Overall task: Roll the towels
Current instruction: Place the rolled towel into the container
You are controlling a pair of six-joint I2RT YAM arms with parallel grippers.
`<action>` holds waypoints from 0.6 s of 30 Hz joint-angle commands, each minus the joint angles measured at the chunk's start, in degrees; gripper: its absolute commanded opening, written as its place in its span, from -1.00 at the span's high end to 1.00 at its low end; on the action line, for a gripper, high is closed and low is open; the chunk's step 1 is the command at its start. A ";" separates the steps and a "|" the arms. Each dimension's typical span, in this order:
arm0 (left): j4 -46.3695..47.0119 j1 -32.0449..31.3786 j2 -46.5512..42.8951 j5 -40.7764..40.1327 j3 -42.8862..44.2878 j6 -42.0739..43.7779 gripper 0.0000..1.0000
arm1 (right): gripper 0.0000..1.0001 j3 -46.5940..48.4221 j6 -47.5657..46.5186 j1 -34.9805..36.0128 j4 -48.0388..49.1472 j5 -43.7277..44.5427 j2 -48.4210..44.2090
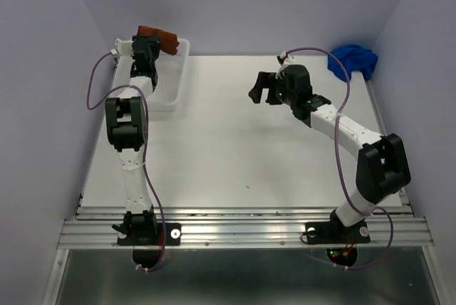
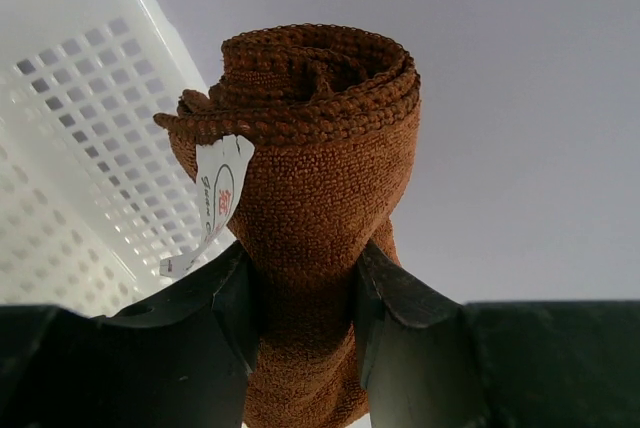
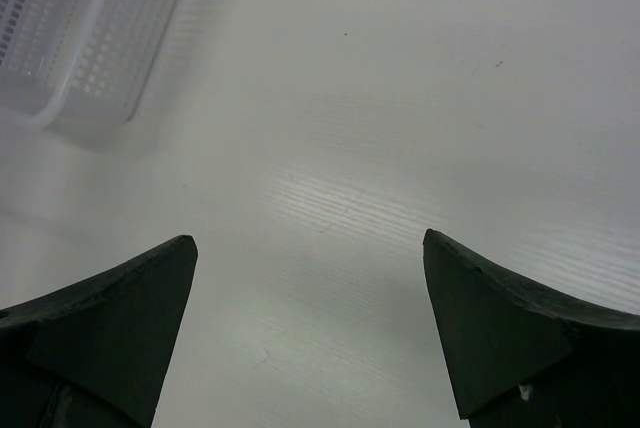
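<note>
Rolled rust-brown cloth towel (image 2: 310, 198) is clamped by left gripper (image 2: 305, 293) at upper left, at the upper end of white perforated plastic basket (image 1: 171, 90), crumpled royal-blue cloth towel (image 1: 354, 60) is bunched at upper right, right gripper (image 3: 310, 278) is held spread wide, nothing grasped, mid-frame.

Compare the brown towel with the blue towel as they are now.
The brown towel is a tight roll; the blue towel is a loose, crumpled heap. The brown towel is pinched in the left claw over the basket's far end; the blue towel lies free at the table's far right corner, with no claw on it. Both are soft cloth.
</note>
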 commanded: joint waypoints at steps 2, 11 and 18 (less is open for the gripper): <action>4.84 2.30 2.33 1.48 6.49 -2.64 1.00 | -1.00 5.47 -1.70 -0.93 -2.14 -2.63 2.47; 3.08 2.57 4.35 2.35 6.67 -1.68 1.00 | -1.00 8.90 -1.61 -0.93 -3.20 -4.13 6.43; -2.00 2.39 5.85 2.45 7.55 -3.61 1.00 | -1.00 10.31 -0.82 -0.93 -4.08 -3.43 8.10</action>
